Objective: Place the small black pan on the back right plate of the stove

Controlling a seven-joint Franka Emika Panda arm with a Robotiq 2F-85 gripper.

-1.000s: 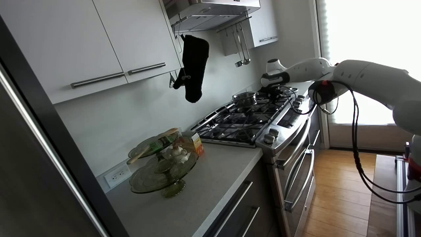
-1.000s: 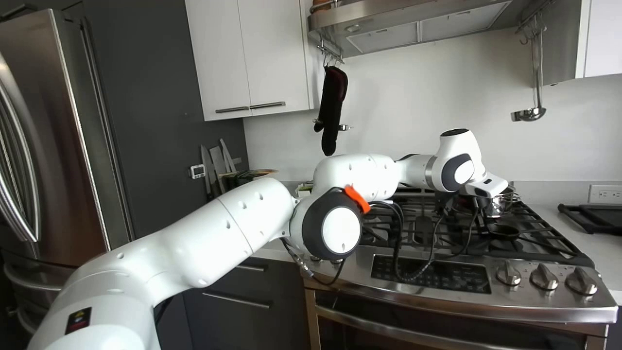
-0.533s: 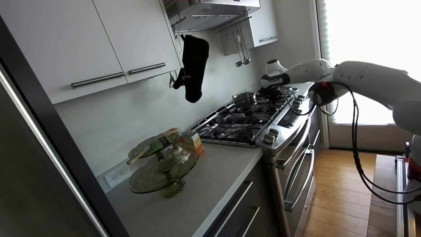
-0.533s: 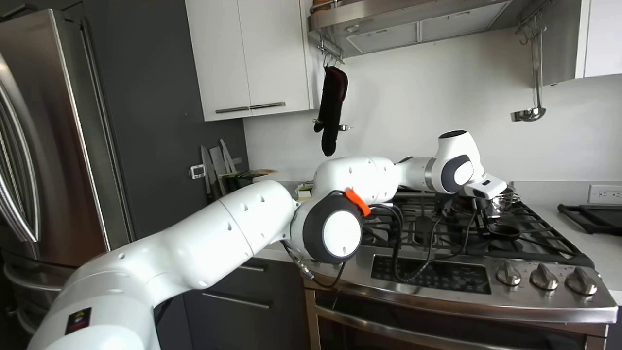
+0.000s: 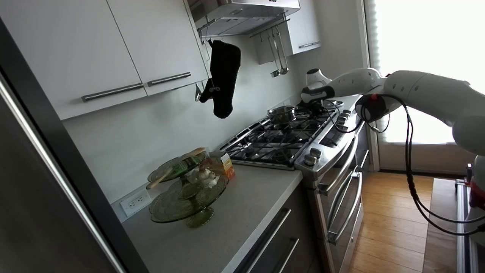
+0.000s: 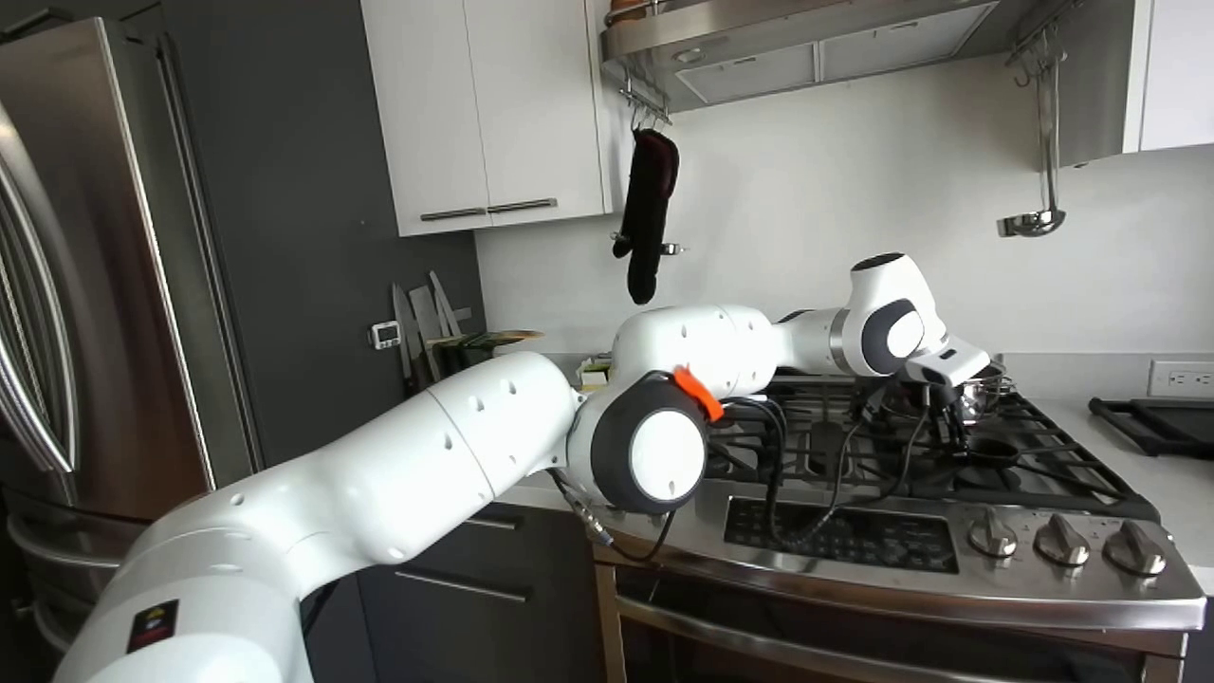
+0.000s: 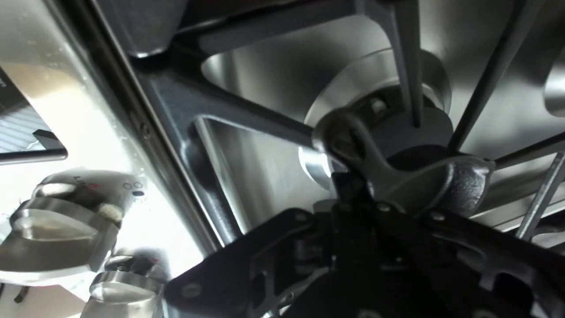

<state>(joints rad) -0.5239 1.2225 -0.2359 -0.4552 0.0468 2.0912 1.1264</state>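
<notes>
Your gripper [image 7: 359, 190] shut at handle [image 7: 377, 170] of small black pan [image 7: 463, 185], fingers in shadow. Pan over front right burner [image 7: 399, 137] of stove [image 6: 873, 586]; contact with grate [image 7: 256, 117] unclear. In exterior view, wrist [image 6: 910, 332] half hides steel pot [image 6: 982, 395].

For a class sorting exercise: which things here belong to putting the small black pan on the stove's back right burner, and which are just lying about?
Part of the job: small black pan, stove, hand

Just there: oven mitt, ladle, steel pot, glass cake stand, carton
</notes>
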